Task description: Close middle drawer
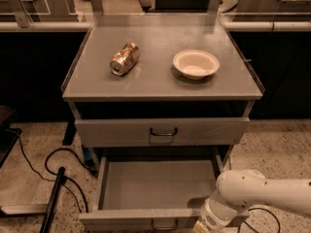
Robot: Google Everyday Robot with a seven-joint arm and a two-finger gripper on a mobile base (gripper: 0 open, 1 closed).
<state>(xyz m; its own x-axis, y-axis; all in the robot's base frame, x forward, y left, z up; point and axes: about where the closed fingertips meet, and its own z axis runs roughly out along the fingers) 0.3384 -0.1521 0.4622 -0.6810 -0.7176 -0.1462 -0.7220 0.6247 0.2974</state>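
While the middle drawer (pixel 155 184) stands pulled well out at the bottom of my view, its tray bare, my claw (pixel 200 225) sits low at the drawer's front right corner, half cut off by the lower edge. The claw is shut, but I cannot tell whether it touches the front panel. The white arm (pixel 265 194) reaches in from the right and covers that corner of the tray. The small dark handle (pixel 164 224) at the middle of the front panel lies just left of the claw.

Above it, the top drawer (pixel 112 132) is closed, with its own loop handle at the centre. On the grey worktop (pixel 160 86) a crushed can (pixel 125 58) lies on its side to the left, and a white bowl (pixel 196 63) stands upright to the right, the two well apart.

Round the cabinet the floor (pixel 279 142) is speckled stone. Black cables (pixel 51 160) loop over it on the left, close to the drawer's side, and a dark rod (pixel 52 202) lies slanted beside them. Behind the cabinet runs a pale rail (pixel 39 26) in front of dark panels.
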